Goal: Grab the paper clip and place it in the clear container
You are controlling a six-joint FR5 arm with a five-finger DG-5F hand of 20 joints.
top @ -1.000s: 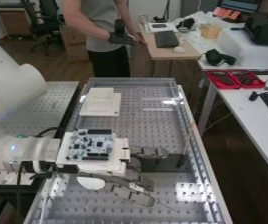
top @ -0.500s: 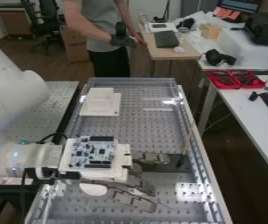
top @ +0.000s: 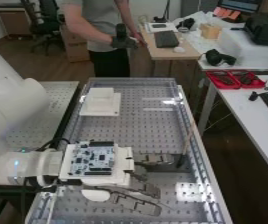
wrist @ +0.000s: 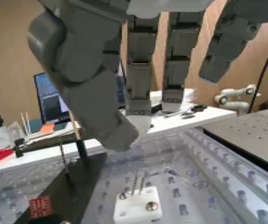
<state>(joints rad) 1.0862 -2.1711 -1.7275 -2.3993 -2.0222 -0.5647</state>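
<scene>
And the hand (wrist: 85, 65) is hanging unclenched, fingers straight, that paper clip probably being light, slippery, wanting a mid-length pinch.

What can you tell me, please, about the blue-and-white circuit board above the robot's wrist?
The circuit board is thin and roughly rectangular, lying face up. Black connector strips run along its far and near edges, with small dark parts between them. It sits on a white, plastic-looking mount, set back from the fingers of the dark grey hand, and no finger touches it. How it is fastened, I cannot tell.
</scene>
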